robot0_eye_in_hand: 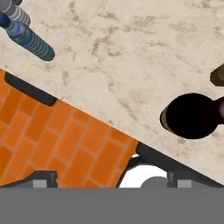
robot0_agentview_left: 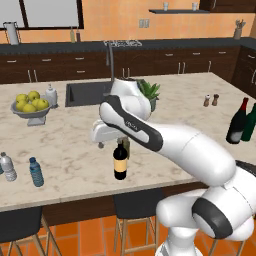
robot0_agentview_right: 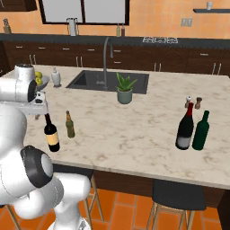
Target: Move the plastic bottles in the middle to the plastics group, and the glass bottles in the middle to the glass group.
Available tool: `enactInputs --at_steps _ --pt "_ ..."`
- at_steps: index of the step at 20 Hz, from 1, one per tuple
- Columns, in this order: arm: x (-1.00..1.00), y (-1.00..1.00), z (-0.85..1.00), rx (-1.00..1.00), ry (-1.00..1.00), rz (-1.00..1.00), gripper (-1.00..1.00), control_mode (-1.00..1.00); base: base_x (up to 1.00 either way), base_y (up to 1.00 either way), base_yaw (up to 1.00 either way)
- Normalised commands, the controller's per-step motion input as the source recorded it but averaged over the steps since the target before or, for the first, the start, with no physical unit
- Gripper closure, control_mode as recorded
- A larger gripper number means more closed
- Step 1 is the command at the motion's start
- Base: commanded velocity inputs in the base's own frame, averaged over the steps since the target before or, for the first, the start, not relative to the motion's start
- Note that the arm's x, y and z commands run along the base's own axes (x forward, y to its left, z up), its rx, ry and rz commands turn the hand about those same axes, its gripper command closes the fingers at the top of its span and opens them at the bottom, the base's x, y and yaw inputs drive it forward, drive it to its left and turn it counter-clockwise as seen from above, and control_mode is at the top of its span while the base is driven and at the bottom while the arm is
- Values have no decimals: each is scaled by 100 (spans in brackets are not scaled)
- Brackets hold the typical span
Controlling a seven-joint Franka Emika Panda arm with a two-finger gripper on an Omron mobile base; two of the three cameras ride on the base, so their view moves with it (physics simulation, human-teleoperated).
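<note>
Marbled beige stone forms the worktop (robot0_agentview_left: 165, 107), on which six bottles are counted. Two small water bottles are seen at its left near edge in the left base view: one clear greyish bottle (robot0_agentview_left: 7, 166) with a white cap and, just beside it, one translucent blue bottle (robot0_agentview_left: 36, 172) with a dark cap, both upright. One tall black wine bottle (robot0_agentview_left: 120, 161) with a tan-yellow label stands near the front edge in the middle, and one short olive-brown bottle (robot0_agentview_right: 70, 124) is seen just beside it in the right base view. At the far right, one dark wine bottle (robot0_agentview_right: 185, 126) with a red top and one dark green bottle (robot0_agentview_right: 201, 130) stand side by side, well apart from the middle pair. One potted plant (robot0_agentview_right: 124, 88) is placed by the sink (robot0_agentview_right: 90, 79), one bowl of yellow fruit (robot0_agentview_left: 31, 106) sits at the left, and two small shakers (robot0_agentview_left: 210, 100) stand behind the right pair. The white arm is bent forward over the worktop, with its hand held level above the black wine bottle and directed downward. The fingers (robot0_eye_in_hand: 42, 179) are seen spread wide in the hand view, with nothing between them; the black bottle's round shoulder lies off to one side of them there, untouched.
</note>
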Motion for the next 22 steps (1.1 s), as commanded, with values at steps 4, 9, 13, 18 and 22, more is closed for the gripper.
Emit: enactInputs --at_steps 4,9,13,18,22 --pt "-3 -59 5 -15 0 4 -100 -100 0 0 0" --pt "-5 -59 2 -7 -22 0 -100 -100 0 0 0" --pt "33 -29 1 0 -15 -1 -100 -100 0 0 0" --pt "31 -4 -1 1 3 -2 -100 -100 0 0 0" --pt "40 9 -2 0 4 -9 -100 -100 0 0 0"
